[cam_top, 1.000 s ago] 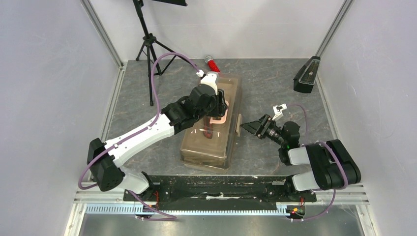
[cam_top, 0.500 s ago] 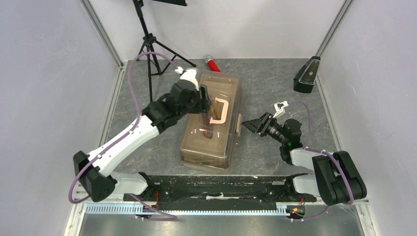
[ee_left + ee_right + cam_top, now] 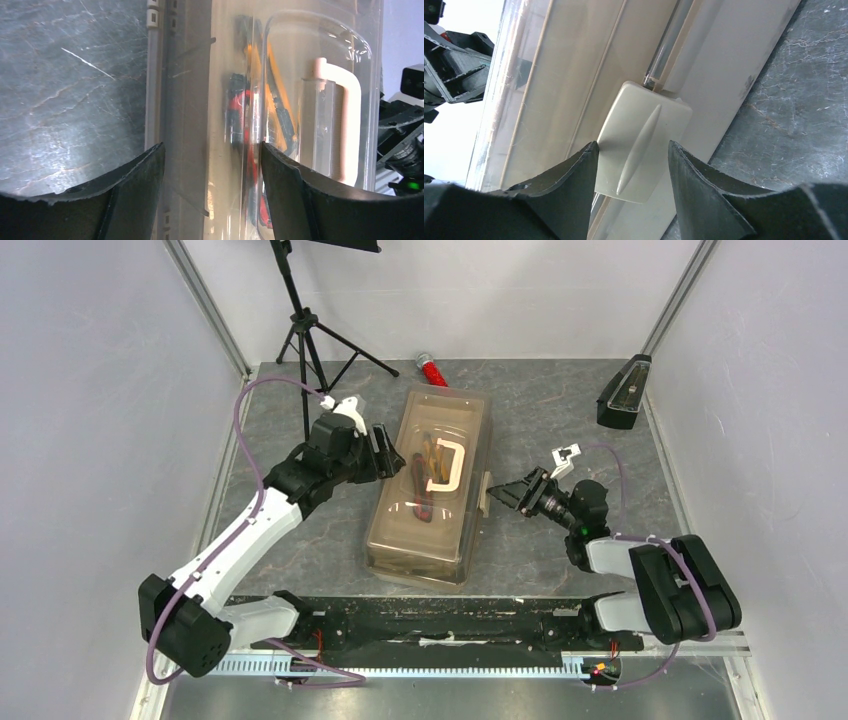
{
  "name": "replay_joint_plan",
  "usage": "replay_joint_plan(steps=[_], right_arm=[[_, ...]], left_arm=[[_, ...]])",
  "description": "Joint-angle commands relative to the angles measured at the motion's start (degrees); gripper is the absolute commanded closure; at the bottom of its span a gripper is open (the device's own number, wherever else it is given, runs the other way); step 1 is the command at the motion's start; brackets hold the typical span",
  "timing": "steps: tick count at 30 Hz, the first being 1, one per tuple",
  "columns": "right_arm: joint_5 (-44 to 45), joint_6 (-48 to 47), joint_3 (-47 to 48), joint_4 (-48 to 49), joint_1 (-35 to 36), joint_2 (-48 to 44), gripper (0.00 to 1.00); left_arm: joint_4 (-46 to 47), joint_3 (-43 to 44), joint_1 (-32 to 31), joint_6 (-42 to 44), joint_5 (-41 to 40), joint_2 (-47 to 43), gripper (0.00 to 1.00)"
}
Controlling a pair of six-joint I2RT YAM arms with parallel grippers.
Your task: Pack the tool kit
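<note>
And there the toolbox (image 3: pixel 430 490) lay shut on the desk (image 3: pixel 560 410), with black-orange screwdrivers (image 3: pixel 272 85) and a red utility knife (image 3: pixel 239 107) showing through its lid. We reckoned the packing itself was done. What looked left was the cream latch (image 3: pixel 644 135) on the toolbox's right side. The right gripper (image 3: pixel 497 493) held its jaws parted around that latch, though we could not tell whether they touched it. The left gripper (image 3: pixel 390 455), jaws wide and empty, hovered just left of the toolbox.

White-and-black arms (image 3: pixel 235 540), purple cables (image 3: pixel 238 415)
</note>
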Motion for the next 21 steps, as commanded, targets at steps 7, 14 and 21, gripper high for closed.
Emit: replay_joint_plan(steps=[7, 14, 21], right_arm=[[-1.82, 6.07, -0.69, 14.61, 2.81, 6.71, 0.45], [-2.86, 17.29, -3.30, 35.69, 4.56, 17.33, 0.47], [-2.95, 21.42, -0.25, 44.80, 7.25, 23.23, 0.47]], left_arm=[[9.97, -7.69, 1.08, -7.88, 10.38, 2.63, 0.30], [15.10, -12.33, 1.01, -11.63, 14.30, 3.74, 0.35], [18.32, -14.18, 0.39, -13.60, 16.33, 5.17, 0.35]])
